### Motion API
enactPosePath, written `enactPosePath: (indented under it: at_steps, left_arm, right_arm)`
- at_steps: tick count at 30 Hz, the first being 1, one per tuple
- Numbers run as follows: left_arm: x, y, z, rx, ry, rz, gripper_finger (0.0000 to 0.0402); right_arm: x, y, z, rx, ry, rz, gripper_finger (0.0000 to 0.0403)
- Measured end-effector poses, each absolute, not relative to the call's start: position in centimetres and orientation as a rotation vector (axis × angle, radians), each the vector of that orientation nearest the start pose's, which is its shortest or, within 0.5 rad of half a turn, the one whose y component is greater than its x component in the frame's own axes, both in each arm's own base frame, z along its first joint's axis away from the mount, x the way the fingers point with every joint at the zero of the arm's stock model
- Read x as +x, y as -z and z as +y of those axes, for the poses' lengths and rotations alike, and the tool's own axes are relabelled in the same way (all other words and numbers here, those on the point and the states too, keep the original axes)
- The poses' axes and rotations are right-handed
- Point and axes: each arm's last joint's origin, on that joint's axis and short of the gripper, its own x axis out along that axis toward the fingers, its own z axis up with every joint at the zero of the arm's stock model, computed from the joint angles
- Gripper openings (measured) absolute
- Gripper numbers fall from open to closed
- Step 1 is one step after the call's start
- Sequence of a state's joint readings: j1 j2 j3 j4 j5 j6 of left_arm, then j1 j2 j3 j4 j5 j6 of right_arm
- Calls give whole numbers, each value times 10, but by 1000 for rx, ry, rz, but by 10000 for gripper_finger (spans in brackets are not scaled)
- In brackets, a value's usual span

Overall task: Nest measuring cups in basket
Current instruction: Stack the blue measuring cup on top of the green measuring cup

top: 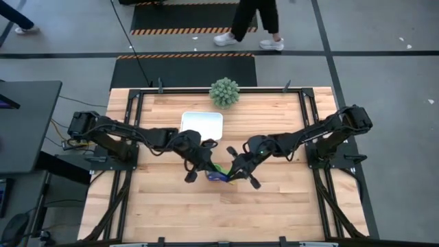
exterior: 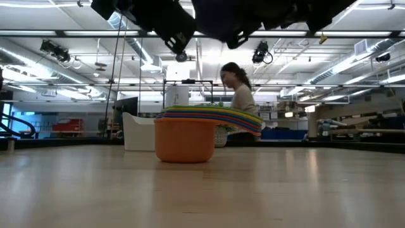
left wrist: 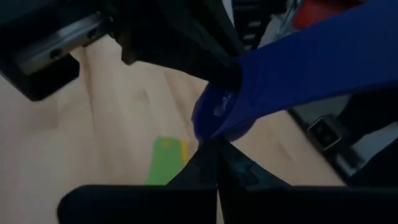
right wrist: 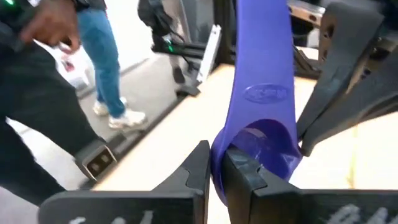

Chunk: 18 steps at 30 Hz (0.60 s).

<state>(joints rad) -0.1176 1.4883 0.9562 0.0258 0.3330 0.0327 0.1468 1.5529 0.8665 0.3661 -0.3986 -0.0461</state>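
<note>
A navy cup (right wrist: 264, 93) is pinched by the right gripper (right wrist: 217, 165) above the stacked cups (exterior: 205, 130), while the left gripper (left wrist: 217, 165) is kept closed, empty, alongside.

spiky plant (top: 224, 92) at the table's (top: 164, 199) far edge.

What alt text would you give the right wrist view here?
A small navy measuring cup fills the centre, its rim pinched between the fingers of the right pincer and its flat handle pointing away. The left pincer's dark fingers stand close beside it over the wooden table; a person's jeans and white shoes show beyond.
</note>
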Motion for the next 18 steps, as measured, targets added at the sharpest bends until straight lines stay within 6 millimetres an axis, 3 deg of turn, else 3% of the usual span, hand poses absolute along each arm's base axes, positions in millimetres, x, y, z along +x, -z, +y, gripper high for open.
enactPosePath:
  at_steps: [6, 10, 12, 18]
  left_arm:
    - [316, -240, -44, 45, 398, 584, 0]
    - [311, -231, -45, 45, 387, 660, 0]
    - [307, -222, -46, 40, 353, 685, 0]
    - [293, -194, -51, -18, 259, 766, 0]
  right_arm:
    - [326, -221, 53, -78, -477, 379, 37]
    - [327, -218, 47, -125, -311, 425, 44]
    - [326, -215, 44, -132, -248, 457, 52]
    - [323, -210, 42, -179, -268, 518, 67]
